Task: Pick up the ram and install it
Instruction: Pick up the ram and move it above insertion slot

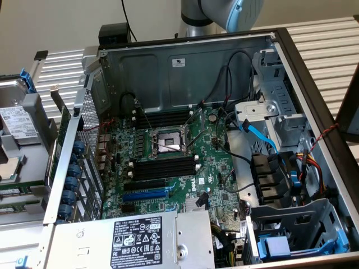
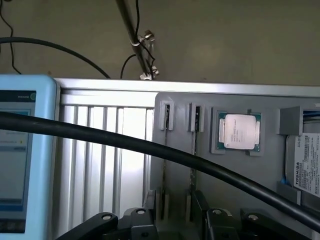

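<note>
ARM OVER OPEN COMPUTER: My grey arm (image 1: 221,12) stands at twelve o'clock of the open, black-rimmed grey steel computer case (image 1: 157,70), which lies on the ribbed aluminium bench (image 1: 61,67). Inside, the green motherboard (image 1: 210,159) carries a square silver processor socket (image 1: 167,140). Bare black memory slots (image 1: 165,168) sit at the socket's six o'clock, with a boxy silver power supply (image 1: 185,238) beyond them. At my wrist, a pale grey plastic tray (image 2: 270,170) holds a silver-capped processor chip (image 2: 239,131). The ram (image 2: 193,184), a long, thin dark memory stick seen edge-on, stands in a tray slot, a second like stick (image 2: 164,182) just beside it. My hand (image 2: 175,226) is spread, its black fingers (image 2: 215,222) near the sticks' ends. A thick black cable (image 2: 100,136) crosses in front.
</note>
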Controlling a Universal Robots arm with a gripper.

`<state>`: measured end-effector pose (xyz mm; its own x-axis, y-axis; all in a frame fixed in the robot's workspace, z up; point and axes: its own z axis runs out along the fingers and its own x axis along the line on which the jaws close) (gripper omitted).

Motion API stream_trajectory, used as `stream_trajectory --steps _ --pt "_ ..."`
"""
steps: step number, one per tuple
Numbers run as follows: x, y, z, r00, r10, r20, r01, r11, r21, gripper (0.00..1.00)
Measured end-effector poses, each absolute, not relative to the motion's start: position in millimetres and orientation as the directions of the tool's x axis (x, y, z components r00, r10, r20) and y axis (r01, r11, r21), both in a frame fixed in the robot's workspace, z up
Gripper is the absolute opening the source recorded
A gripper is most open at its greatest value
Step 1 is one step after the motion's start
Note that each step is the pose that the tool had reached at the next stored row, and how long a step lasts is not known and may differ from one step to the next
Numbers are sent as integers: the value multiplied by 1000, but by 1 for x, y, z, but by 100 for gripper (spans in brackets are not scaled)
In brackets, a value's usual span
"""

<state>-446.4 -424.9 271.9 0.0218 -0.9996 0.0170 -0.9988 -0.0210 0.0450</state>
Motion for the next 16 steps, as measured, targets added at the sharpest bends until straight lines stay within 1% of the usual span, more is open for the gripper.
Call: stream_trajectory --steps 16 --pt "-445 -430 247 22 -1000 17 -999 -21 43 42"
